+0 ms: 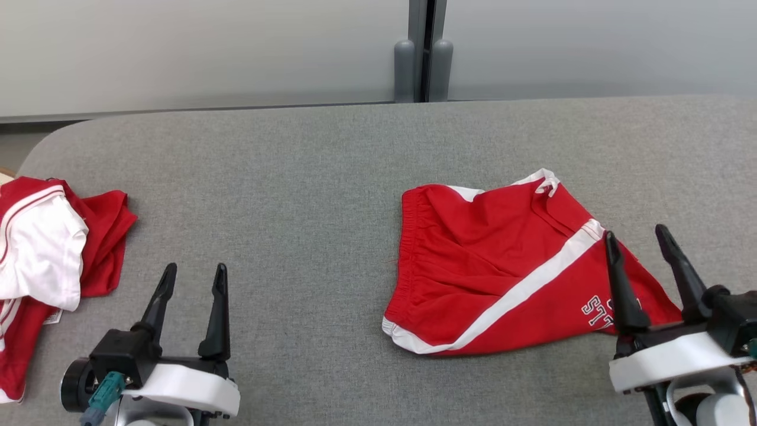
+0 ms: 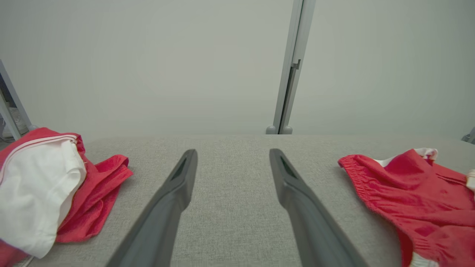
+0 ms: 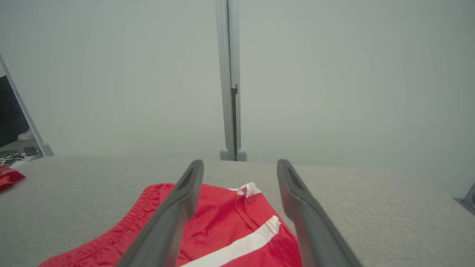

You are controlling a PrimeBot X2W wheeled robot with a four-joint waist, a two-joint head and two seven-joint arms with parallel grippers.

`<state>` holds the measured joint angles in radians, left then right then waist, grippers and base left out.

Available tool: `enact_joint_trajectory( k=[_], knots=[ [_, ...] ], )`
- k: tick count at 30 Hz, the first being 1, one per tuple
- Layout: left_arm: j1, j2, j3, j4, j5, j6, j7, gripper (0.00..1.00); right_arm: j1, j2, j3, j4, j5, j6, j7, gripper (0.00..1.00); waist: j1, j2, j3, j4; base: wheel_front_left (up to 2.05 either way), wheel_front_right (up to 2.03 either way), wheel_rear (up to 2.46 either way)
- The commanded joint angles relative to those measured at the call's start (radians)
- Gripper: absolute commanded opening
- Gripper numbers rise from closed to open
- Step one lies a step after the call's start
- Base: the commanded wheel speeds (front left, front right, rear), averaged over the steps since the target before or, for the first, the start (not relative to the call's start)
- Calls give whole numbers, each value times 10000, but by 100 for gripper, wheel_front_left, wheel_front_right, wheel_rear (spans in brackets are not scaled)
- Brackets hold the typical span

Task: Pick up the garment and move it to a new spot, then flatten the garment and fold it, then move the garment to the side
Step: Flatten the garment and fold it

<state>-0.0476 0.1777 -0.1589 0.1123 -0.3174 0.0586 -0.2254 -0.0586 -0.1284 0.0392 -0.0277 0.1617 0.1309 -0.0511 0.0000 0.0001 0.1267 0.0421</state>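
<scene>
Work surface: we see a wide table [image 1: 295, 154] covered in grey woven fabric, with a rounded far-left corner.
Back wall: pale grey panels [image 1: 177, 53] stand right behind the table's far edge, plain and smooth.
Panel joint: a grey upright post [image 1: 416, 35] divides the panels, with two rounded feet at the table's edge.
Left side: a slanted pale frame bar [image 3: 22, 111] edges a dark opening. The floor [image 3: 15, 146] there holds small clutter, perhaps a white shoe.
Light: soft and even, with only faint shadows.

Long dark tapered fingers [image 1: 216, 319], white wrist shells [image 1: 183, 387], teal connector [image 1: 105, 390] beside left gripper [image 1: 196, 269]
</scene>
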Motion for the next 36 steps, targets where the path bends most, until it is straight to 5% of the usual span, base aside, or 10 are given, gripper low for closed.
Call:
enact_joint_trajectory(
  k=[1, 19, 23, 31, 36],
  knots=[
    [194, 92, -4, -88, 8, 77, 84, 100, 270, 27, 132, -77, 94, -3, 83, 100, 0, -1, -279, -39, 0, 0, 0],
    [672, 237, -214, -688, -28, 244, 507, 100, 694, 126, 367, -89, 239, -3, 264, 100, 0, -1, -481, -123, 0, 0, 0],
    [180, 175, -639, -742, 75, -77, 644, 100, 663, 161, 347, -91, 287, -3, 301, 100, 0, -1, -371, -58, 0, 0, 0],
    [-742, -431, -2494, 270, -290, -1417, 1964, 100, 331, 198, 574, -33, 365, -3, 307, 100, 0, -1, 91, -262, 0, 0, 0],
    [-1188, -692, -3455, 1332, -786, -1772, 2702, 100, 176, 203, 667, 68, 408, -3, 286, 100, 0, -1, 410, -509, 0, 0, 0]
  ],
)
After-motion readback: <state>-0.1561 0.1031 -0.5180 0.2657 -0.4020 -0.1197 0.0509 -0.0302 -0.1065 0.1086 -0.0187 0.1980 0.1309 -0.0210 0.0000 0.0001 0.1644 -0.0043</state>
